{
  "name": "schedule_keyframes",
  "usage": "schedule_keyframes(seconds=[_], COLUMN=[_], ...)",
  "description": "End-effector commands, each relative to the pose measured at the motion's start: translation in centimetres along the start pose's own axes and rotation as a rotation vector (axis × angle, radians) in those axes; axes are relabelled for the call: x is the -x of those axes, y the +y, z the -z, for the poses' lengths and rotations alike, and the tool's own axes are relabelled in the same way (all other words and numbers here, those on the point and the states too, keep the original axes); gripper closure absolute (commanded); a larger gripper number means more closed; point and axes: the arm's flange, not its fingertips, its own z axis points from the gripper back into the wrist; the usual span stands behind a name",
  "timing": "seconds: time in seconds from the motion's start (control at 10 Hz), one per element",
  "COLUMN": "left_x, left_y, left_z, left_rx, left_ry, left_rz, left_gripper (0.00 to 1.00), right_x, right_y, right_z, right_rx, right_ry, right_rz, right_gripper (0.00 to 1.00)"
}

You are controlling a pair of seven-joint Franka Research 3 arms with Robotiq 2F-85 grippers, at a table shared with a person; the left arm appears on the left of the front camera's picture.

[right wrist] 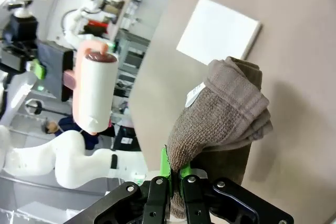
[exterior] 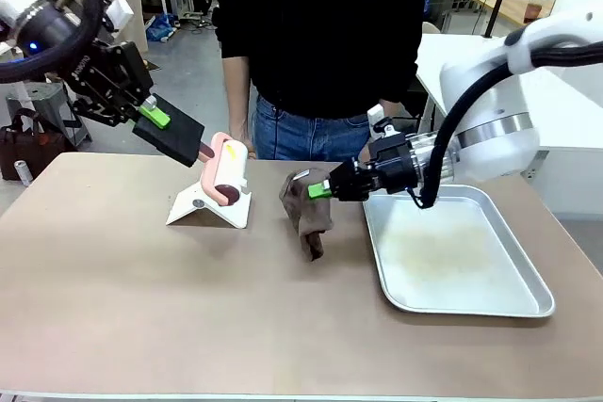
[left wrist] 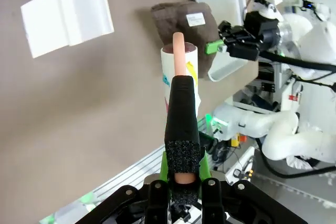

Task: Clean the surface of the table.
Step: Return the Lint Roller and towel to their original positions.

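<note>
The counter (exterior: 141, 308), tan-brown with a pale edge, spans the front view below both arms. Near its middle a brown cloth (exterior: 307, 212) hangs with its lower end touching the surface, pinched at its upper edge by the right gripper (exterior: 320, 190), whose fingers are pressed together on the fabric (right wrist: 220, 114). Just to the right lies a silver tray (exterior: 528, 300). To the left of the cloth stands a white folded stand (exterior: 209, 206). Above the stand the left gripper (exterior: 155, 117) is clamped on the black handle (left wrist: 182, 124) of a lint roller (exterior: 229, 168), held off the surface. A person in dark clothing (exterior: 320, 35) stands at the far side.
</note>
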Motion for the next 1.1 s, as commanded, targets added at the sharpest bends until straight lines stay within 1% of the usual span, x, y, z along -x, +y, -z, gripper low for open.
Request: schedule_keyframes(seconds=[0.0, 0.2, 0.3, 0.5, 0.6, 0.7, 0.9, 1.0], left_x=[-1.7, -3.9, -4.9, -6.6, -7.3, -8.0, -9.7, -10.5], left_y=[-0.9, -1.8, -1.9, -1.6, -1.4, -1.3, -1.2, -1.0], left_z=[0.5, 1.9, 2.3, 3.4, 3.9, 4.4, 5.7, 6.2], left_rx=[-0.081, -0.130, -0.136, -0.167, -0.180, -0.199, -0.230, -0.237], left_ry=[-0.001, 0.017, 0.028, 0.055, 0.067, 0.074, 0.066, 0.052], left_rz=[-0.065, -0.071, -0.075, -0.095, -0.100, -0.099, -0.116, -0.132], left_gripper=[0.78, 0.78, 0.78, 0.78, 0.78, 0.78, 0.78, 0.78], right_x=[-1.5, -2.0, -2.2, -2.8, -3.0, -3.2, -3.3, -3.3], right_y=[-0.1, -1.0, -1.7, -2.7, -2.8, -2.9, -3.0, -3.0], right_z=[1.4, 1.2, 0.8, 0.0, -0.3, -0.6, -1.1, -1.2], right_rx=[0.094, 0.120, 0.161, 0.296, 0.341, 0.385, 0.434, 0.458], right_ry=[0.009, -0.002, -0.011, 0.025, 0.055, 0.058, 0.074, 0.098], right_rz=[0.029, 0.064, 0.089, 0.114, 0.110, 0.110, 0.097, 0.093], right_gripper=[0.93, 0.93, 0.93, 0.93, 0.93, 0.93, 0.93, 0.93])
